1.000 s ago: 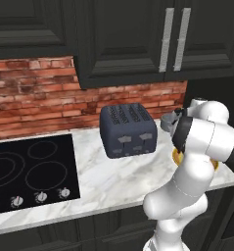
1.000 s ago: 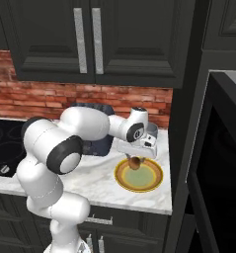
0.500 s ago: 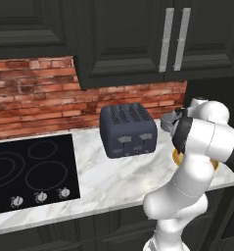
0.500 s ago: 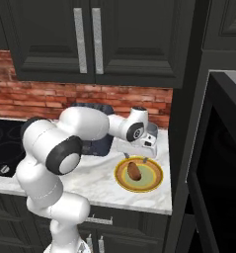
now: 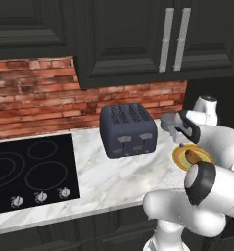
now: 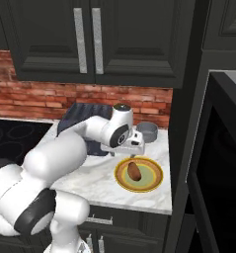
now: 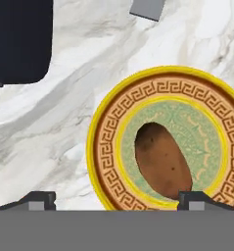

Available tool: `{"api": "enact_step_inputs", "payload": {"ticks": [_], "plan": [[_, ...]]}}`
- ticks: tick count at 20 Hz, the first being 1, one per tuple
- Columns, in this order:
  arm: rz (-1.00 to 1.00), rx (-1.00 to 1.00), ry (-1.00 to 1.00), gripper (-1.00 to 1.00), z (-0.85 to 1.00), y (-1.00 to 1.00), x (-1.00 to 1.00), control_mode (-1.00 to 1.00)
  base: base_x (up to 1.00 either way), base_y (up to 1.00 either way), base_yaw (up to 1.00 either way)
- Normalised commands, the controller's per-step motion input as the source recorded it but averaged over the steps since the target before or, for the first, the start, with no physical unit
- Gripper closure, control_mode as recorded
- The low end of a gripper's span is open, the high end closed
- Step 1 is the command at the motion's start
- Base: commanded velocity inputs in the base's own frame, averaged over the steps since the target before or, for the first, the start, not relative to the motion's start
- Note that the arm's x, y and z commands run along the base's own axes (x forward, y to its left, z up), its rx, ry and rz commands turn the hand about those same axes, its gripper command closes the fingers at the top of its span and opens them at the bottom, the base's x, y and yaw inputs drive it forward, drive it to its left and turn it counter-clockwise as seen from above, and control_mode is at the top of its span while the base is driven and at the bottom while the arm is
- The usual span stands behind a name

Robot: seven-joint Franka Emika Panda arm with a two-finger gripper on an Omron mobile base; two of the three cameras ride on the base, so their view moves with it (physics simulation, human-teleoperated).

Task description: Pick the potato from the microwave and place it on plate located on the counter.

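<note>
Potato inside plate rim, tool spread, seemingly above

A home kitchen — a rendered one. Black upper cabinets with silver handles hang over a red brick backsplash; a white-grey marble tabletop carries a slotted dark toaster beside a black glass cooktop — and a microwave stands at the right.

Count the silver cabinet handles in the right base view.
2 on the upper cabinet: left handle and right handle, side by side. 3 more, partly behind the arm, on the lower cabinet. Others may be hidden.
</note>
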Motion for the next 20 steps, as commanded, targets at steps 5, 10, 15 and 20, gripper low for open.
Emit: {"api": "enact_step_inputs", "payload": {"ticks": [5, 10, 15, 20], "plan": [[0.06, -0.01, -0.15, -1.00, 0.64, 0.71, -0.60, -1.00, 0.00, 0.00, 0.00], [0.04, -0.01, 0.00, -1.00, 0.84, 0.97, -0.25, -1.00, 0.00, 0.00, 0.00], [0.02, 0.01, 0.00, -1.00, 0.83, 0.80, -0.32, -1.00, 0.00, 0.00, 0.00], [0.00, 0.13, -0.02, -1.00, 0.68, 0.12, -0.47, -1.00, 0.00, 0.00, 0.00]]}}
